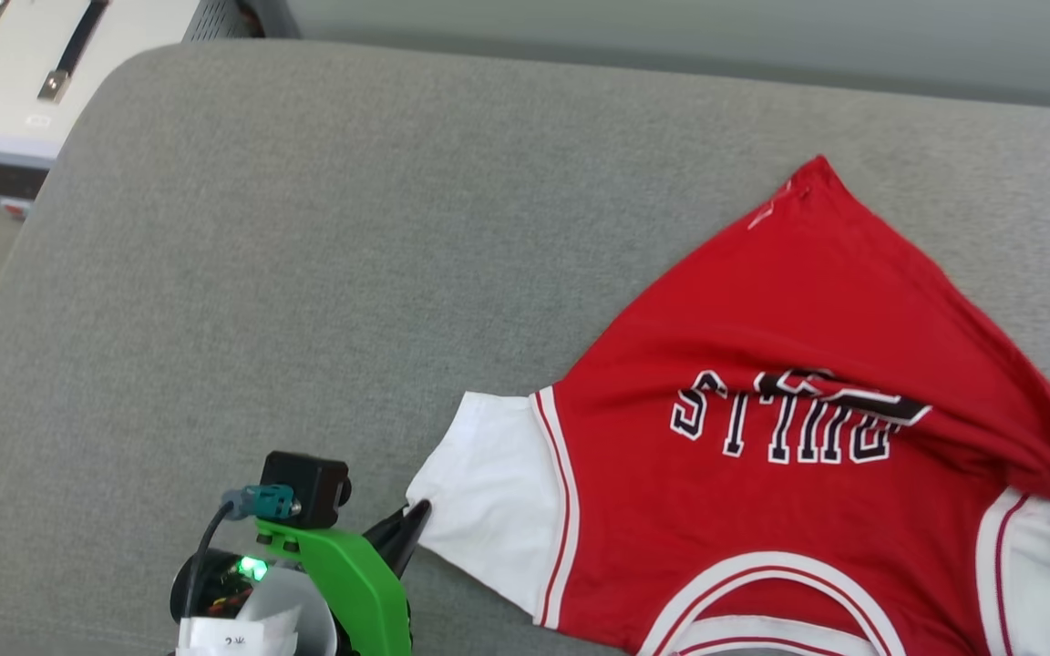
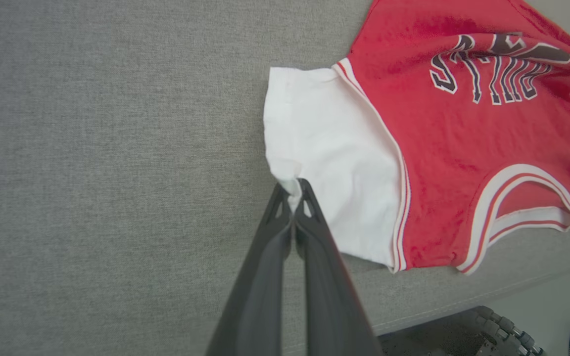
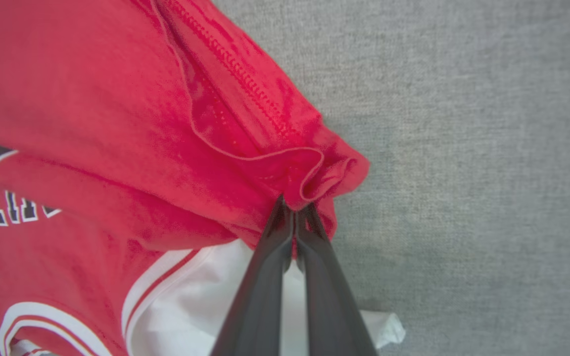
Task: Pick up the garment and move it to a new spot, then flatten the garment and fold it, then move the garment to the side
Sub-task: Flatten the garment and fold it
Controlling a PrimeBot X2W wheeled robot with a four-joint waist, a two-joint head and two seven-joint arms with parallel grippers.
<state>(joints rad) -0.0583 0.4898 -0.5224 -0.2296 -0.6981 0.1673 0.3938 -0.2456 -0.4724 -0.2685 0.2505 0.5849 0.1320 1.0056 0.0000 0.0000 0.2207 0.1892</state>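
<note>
Flattening looked to be the step in hand. The shirt (image 1: 762, 474) lay print-up on the grey cushion (image 1: 306, 273), at the lower right of the head view, with its collar at the bottom edge and its red body drawn to a peak toward the upper right.

The left claw (image 2: 292, 190) was pressed together on the outer corner of the white sleeve (image 2: 329, 163). Its fingers ran up from the bottom of the wrist view, low and slanted over the cushion. In the head view that arm sat at the lower left, tips just touching the sleeve.

The right claw (image 3: 292, 212) was pinching a bunched red fold (image 3: 314, 173) that lay over the other sleeve.

By my reckoning, the next move called for drawing the two holds apart, and for the right claw to carry that fold further down over the sleeve and let it go.
</note>
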